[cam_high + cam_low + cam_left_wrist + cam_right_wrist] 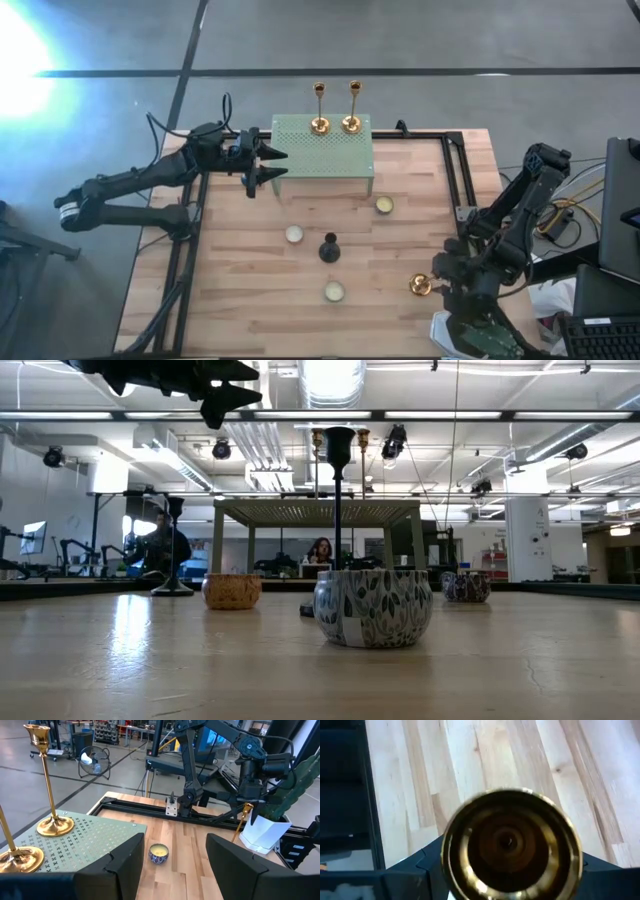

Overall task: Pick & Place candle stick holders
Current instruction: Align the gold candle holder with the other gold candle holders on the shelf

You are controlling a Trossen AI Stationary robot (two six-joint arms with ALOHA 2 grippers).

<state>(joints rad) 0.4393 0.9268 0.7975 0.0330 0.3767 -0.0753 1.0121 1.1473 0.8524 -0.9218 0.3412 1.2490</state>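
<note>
Right gripper [440,287], lower right of the high view, is open around a shiny gold candle stick holder [419,285] with a round base; the right wrist view looks down into the holder's gold cup [510,842] between the dark fingers, pale wood planks behind it. Left gripper [272,166], upper left-centre of the high view, hangs by the left edge of the green perforated metal stand [322,150], fingers [125,862] spread apart and holding nothing. Two more tall gold candle stick holders [319,108] [352,106] stand upright side by side at the stand's far edge, upper centre. A tall matte black candle stick holder [329,247] stands on the light wooden table [240,300] at mid-frame, among three small round patterned candle tins [293,234] [383,205] [334,292]. In the low view the nearest leaf-patterned tin [373,606] sits centre.
</note>
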